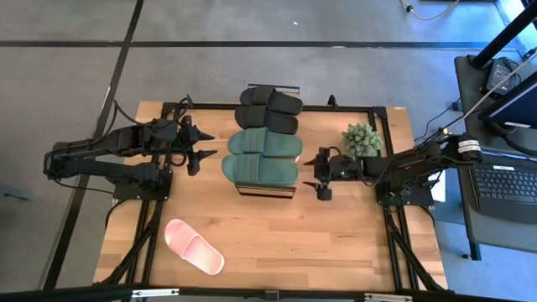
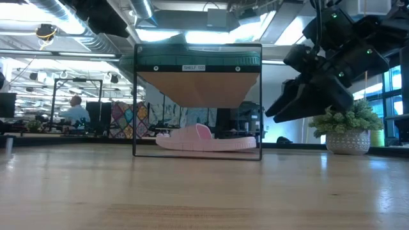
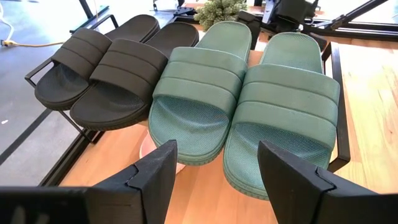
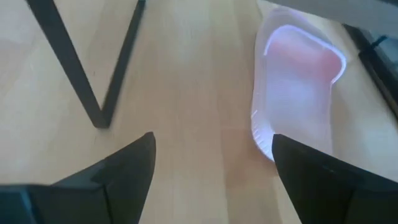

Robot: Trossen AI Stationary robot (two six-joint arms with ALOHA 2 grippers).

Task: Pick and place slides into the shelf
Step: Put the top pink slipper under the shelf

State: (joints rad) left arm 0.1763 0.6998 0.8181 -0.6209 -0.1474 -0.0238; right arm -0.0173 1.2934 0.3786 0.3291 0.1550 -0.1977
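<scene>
The shelf (image 1: pixel 267 191) stands at desk centre, carrying the black slides (image 1: pixel 268 109) at 12 o'clock and the green slides (image 1: pixel 262 155) beneath them. One pink slide (image 1: pixel 194 246) lies on the desk (image 1: pixel 336 243) at 7 o'clock; another pink slide (image 2: pixel 206 139) sits under the shelf. Left gripper (image 1: pixel 198 144) at 9 o'clock, right gripper (image 1: pixel 322 174) at 3 o'clock: jaws partly spread, holding nothing.

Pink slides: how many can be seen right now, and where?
2. One pale pink rubber slide lies loose on the wooden tabletop, at its near-left corner. The other pale pink rubber slide lies at the bottom of the black-framed wooden shelf, under the upper board.
</scene>
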